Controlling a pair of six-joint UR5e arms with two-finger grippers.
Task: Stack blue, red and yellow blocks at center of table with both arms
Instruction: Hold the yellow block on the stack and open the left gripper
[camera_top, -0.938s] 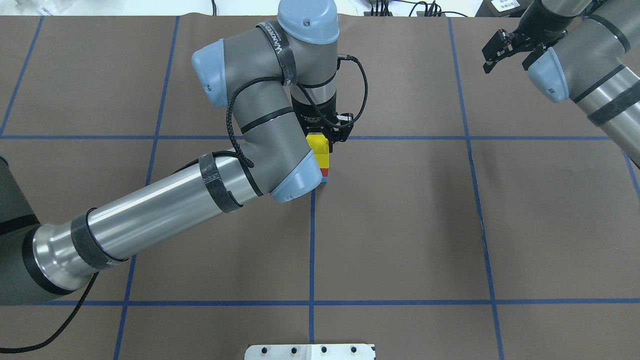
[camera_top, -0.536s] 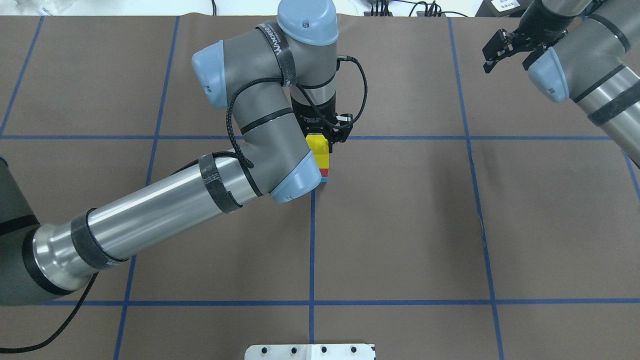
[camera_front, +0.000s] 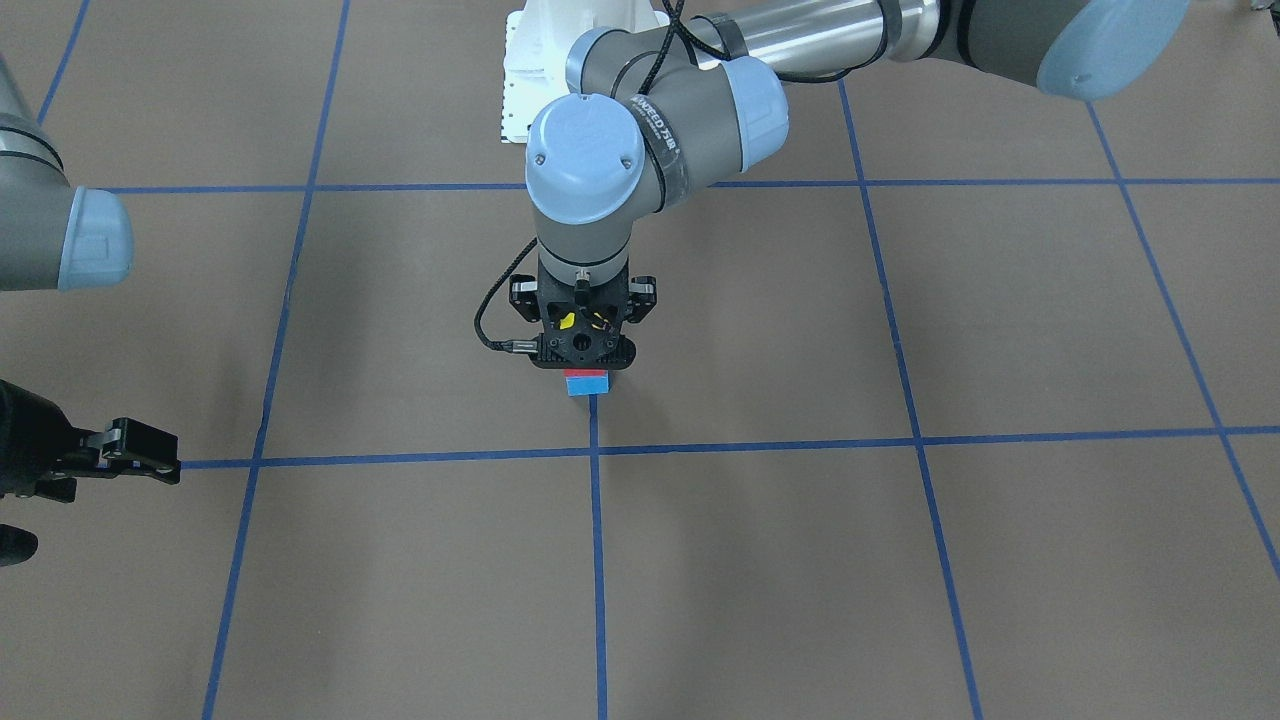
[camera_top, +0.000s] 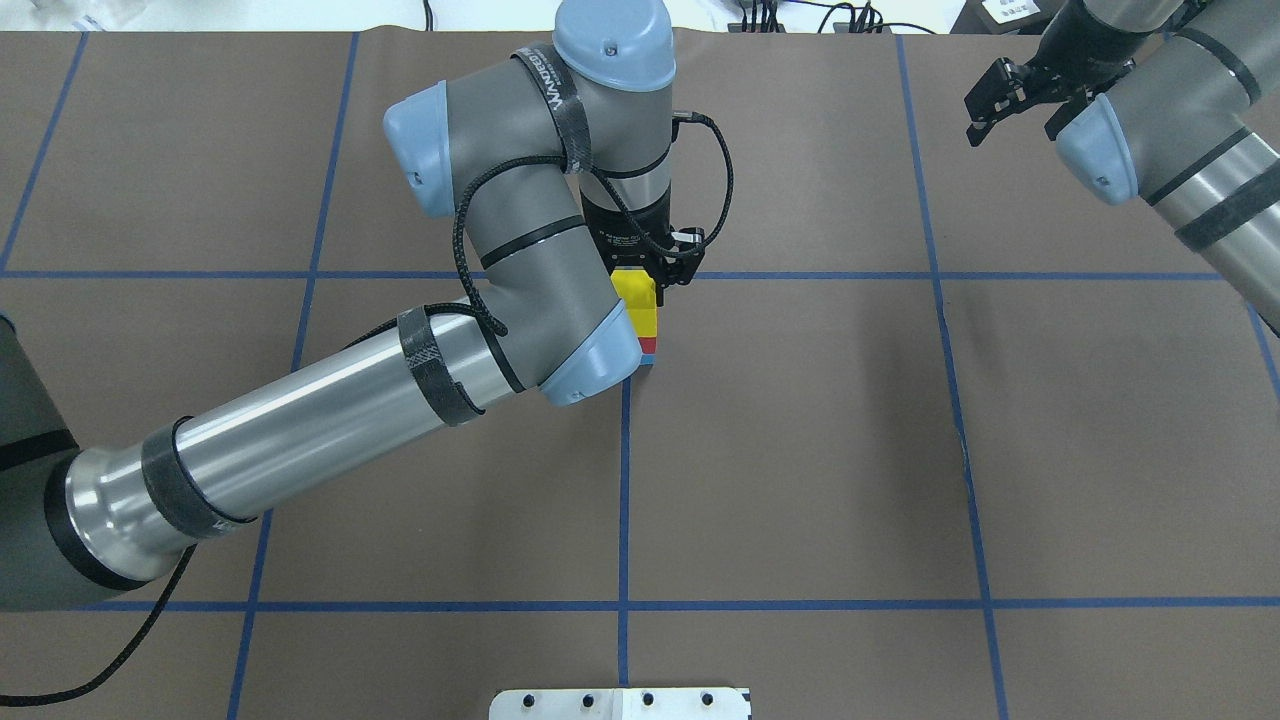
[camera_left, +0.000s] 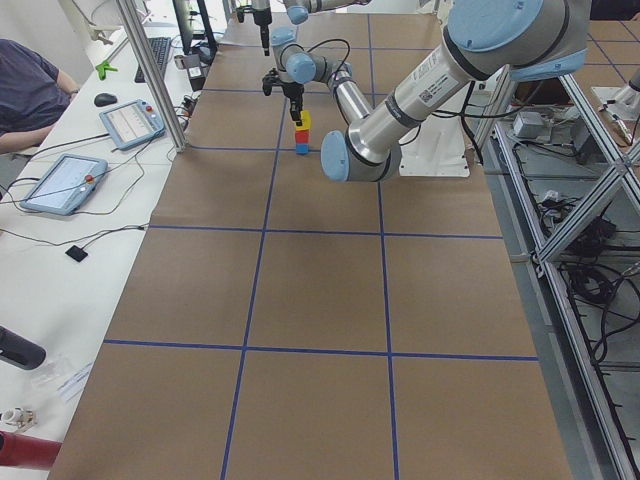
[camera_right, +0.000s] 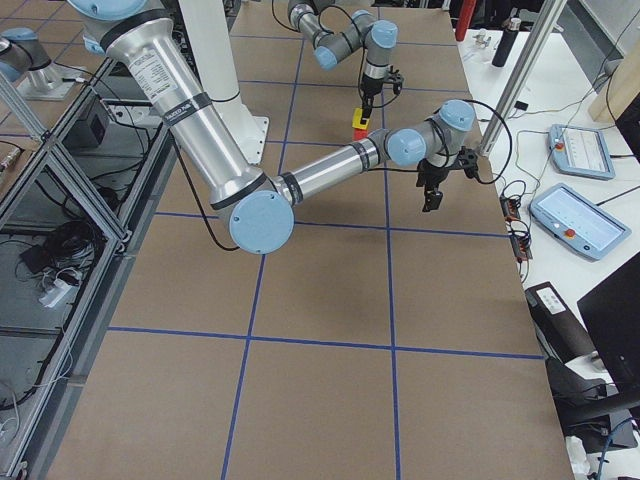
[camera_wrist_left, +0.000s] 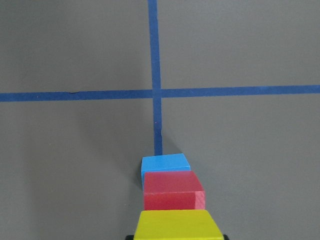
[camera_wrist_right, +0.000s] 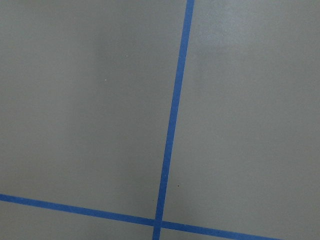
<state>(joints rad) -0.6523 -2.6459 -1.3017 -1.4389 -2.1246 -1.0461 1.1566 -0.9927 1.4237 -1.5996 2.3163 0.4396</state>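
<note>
At the middle of the brown tabletop (camera_top: 800, 450) a blue tape cross (camera_front: 594, 448) serves as the mark. Just on the robot's side of that cross, on the tape line running from it toward the robot's white base plate (camera_top: 620, 703), stands a single column of three blocks. The blue block (camera_wrist_left: 165, 163) is at the bottom, resting on the tabletop, the red block (camera_wrist_left: 173, 190) lies on top of it, and the yellow block (camera_top: 636, 300) is uppermost. In the side views the yellow meets the red with no gap that can be made out. The left pincer (camera_front: 585, 352) points straight down over this column, close to the cross on the robot's side, and it is pinching the yellow block. In the left wrist view its dark tips sit against the two sides of the block at the bottom edge of the picture. A black cable (camera_top: 725, 170) loops out from that wrist, above the cross. The right pincer (camera_top: 1012, 128) hangs above the tabletop well away from the cross, out on the robot's right and on the side farther from the base. Its two prongs are spread apart and empty, and its wrist camera takes in only tabletop and crossing tape lines. Beyond the cross on the operators' side, a person in a dark shirt (camera_left: 25, 90) sits at a white bench beside the tabletop, with a tablet (camera_left: 65, 180) lying near.
</note>
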